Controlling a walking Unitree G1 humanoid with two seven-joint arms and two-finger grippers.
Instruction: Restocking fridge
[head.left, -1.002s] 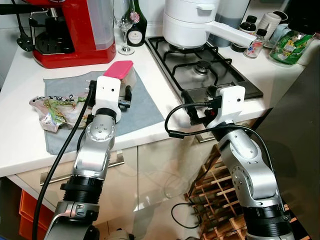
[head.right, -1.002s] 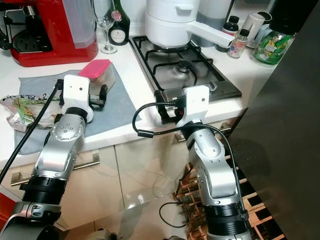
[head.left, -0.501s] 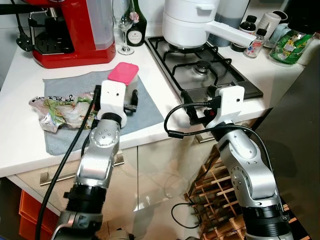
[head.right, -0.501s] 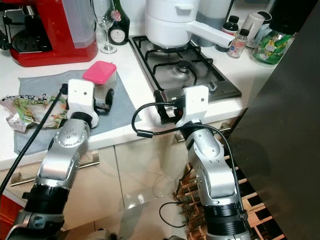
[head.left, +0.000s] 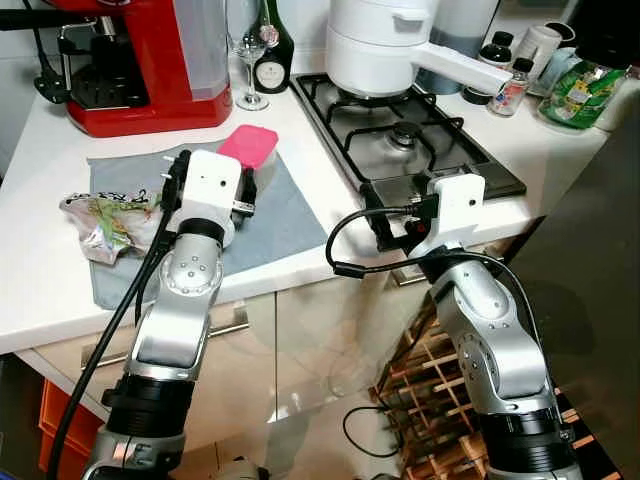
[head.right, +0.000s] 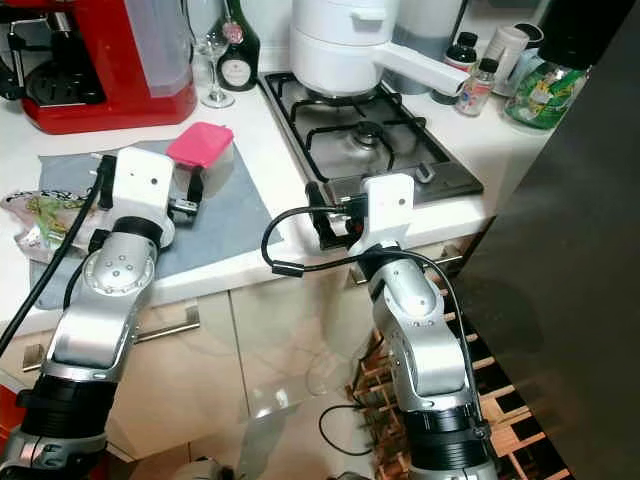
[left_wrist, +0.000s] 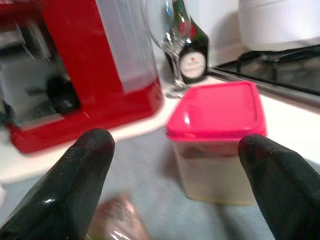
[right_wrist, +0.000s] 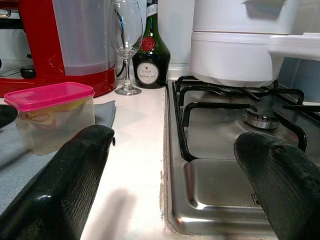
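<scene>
Risk gathers at the left of the white desk (head.left: 40, 290), where a crumpled bag of greens (head.left: 110, 222) lies on the grey cloth (head.left: 290, 215), just beside the left arm. If that arm swings wide it could drag the bag, or the cloth itself, toward the desk edge. Behind stands a red coffee machine (head.left: 140, 60), and right of it a wine glass (head.left: 250, 60) and a dark bottle (head.left: 272, 50); a push that slides things backward could topple the glass.

The left pincer (left_wrist: 172, 172) hovers over the cloth with its fingers spread wide and nothing between them, aimed at the pink-lidded tub (left_wrist: 217, 135), which sits upright on the cloth's far corner, near the hob (head.left: 410, 130). My guess is the tub is the item meant for the fridge. A closing grip set too high may catch only the lid and pop it off; one set off-centre may shove the tub along the cloth toward the glass.

Further right, the right pincer (right_wrist: 175, 172) waits low at the desk's front edge before the hob, also open and empty. A white pot (head.left: 385, 45) sits on the burners, its long handle jutting rightward; a careless lift of this arm could knock it.
</scene>
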